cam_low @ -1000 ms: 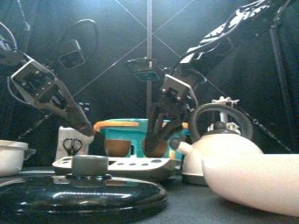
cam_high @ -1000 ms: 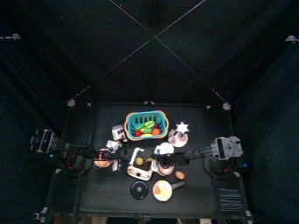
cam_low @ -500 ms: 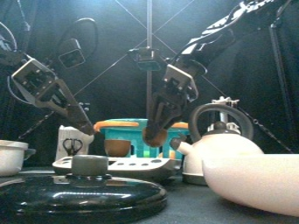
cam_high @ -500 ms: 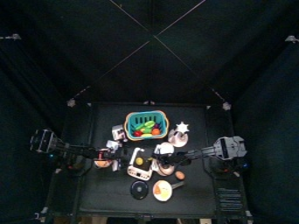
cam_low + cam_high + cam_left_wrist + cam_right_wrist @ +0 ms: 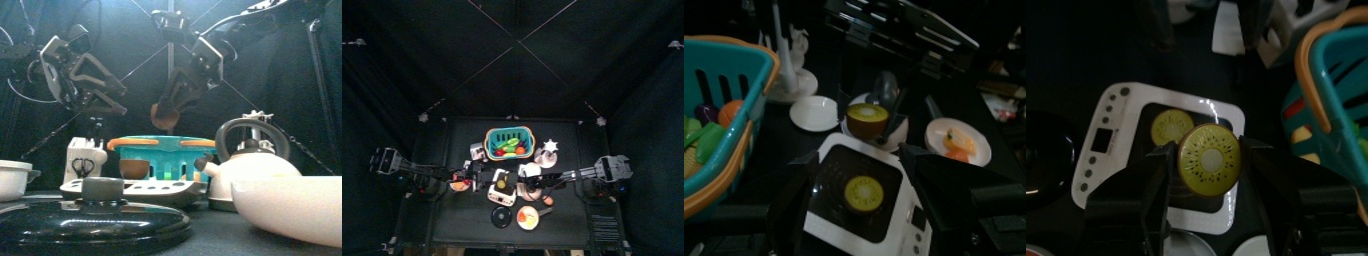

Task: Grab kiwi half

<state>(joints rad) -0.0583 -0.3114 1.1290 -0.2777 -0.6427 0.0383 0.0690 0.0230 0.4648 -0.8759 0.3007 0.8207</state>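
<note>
Holding: my right gripper [image 5: 171, 105] has the kiwi half [image 5: 1209, 158] clamped between its two jaws, which stand wide apart around the fruit, cut face toward my wrist camera.
Kiwi place: in the air above the board [image 5: 1120, 130], at about 12 o'clock over the basket [image 5: 160, 160] as seen from the front, well clear of the table.
Second half: another kiwi half [image 5: 863, 190] lies cut face up on the board's dark middle; not mine to take, I judge.
Doing it well: my judgement is that the grab is made, so I should keep an even squeeze, hold the fruit level and avoid tilting, since the toy kiwi could slip.
Risk: the kettle [image 5: 254, 160] stands at 3 o'clock of the basket; I would steer clear of its handle.
Basket: teal, at 12 o'clock on the table, holding green and orange vegetables [image 5: 505, 148].
Pan: at 2 o'clock of the board in my left wrist view, a white pan [image 5: 938, 130] carries orange pieces [image 5: 955, 143].
Bowl: small, white [image 5: 815, 112], contents not visible.
Left gripper: [image 5: 104, 92] hangs raised at 9 o'clock.
</note>
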